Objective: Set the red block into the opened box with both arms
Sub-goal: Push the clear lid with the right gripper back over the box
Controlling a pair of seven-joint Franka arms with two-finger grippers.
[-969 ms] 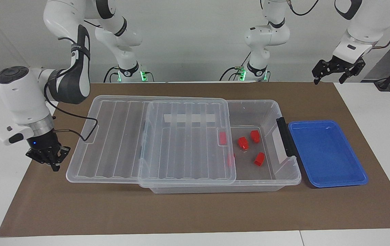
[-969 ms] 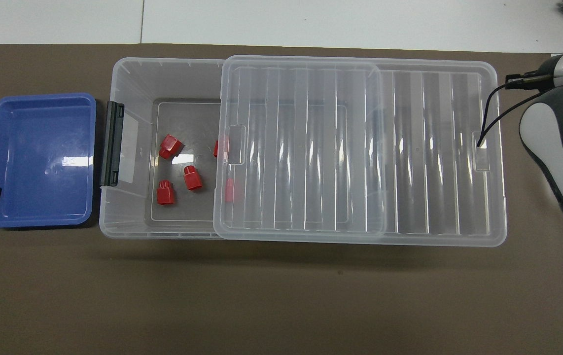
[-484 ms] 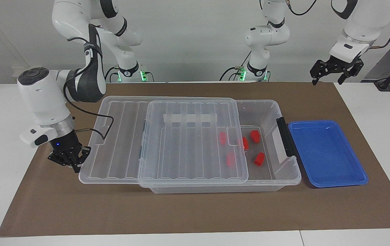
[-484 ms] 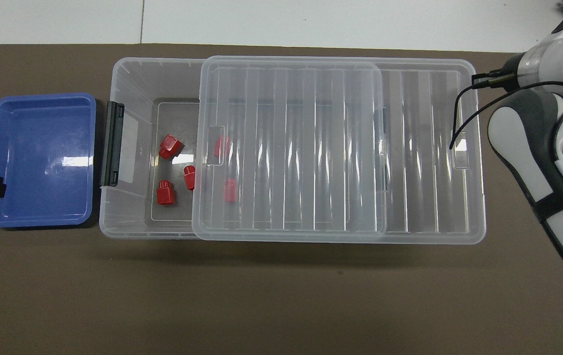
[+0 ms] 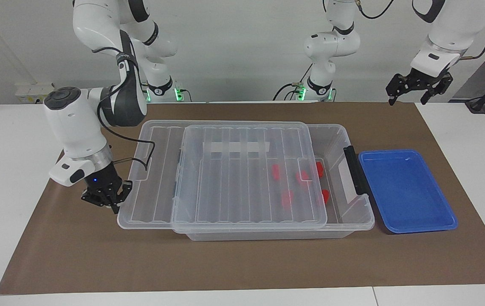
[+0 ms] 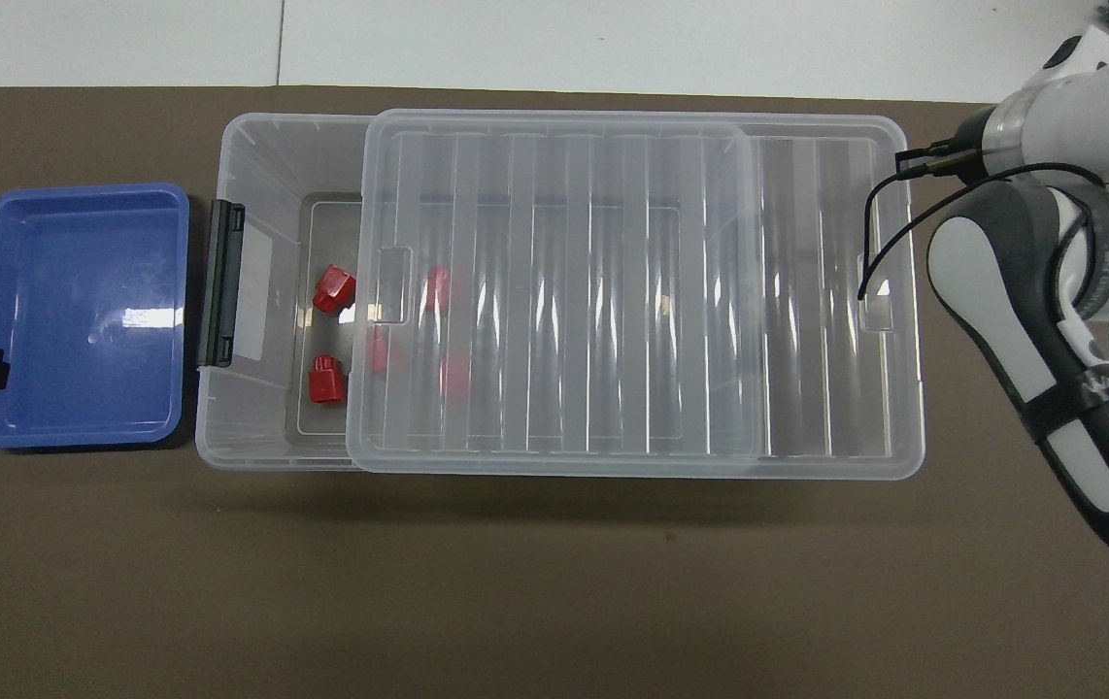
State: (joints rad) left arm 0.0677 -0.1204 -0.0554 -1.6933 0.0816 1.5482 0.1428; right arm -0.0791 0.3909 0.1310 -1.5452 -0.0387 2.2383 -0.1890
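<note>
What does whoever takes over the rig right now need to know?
Right hand: shut, at the lid's overhanging end, right arm's side.
Left hand: open, empty, waiting in the air at its own end of the table.
Box: lid covers most of it; five red blocks inside.
Blue tray: empty.
Done: blocks in.
Left: lid not fully on.

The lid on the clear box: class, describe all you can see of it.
The lid is clear, ribbed plastic with a raised rim and a small tab at each end. It lies flat on the box, offset so that it overhangs the right arm's end and leaves a strip by the dark latch uncovered. Red blocks show beneath and beside it. The shut right gripper is at its overhanging end.
</note>
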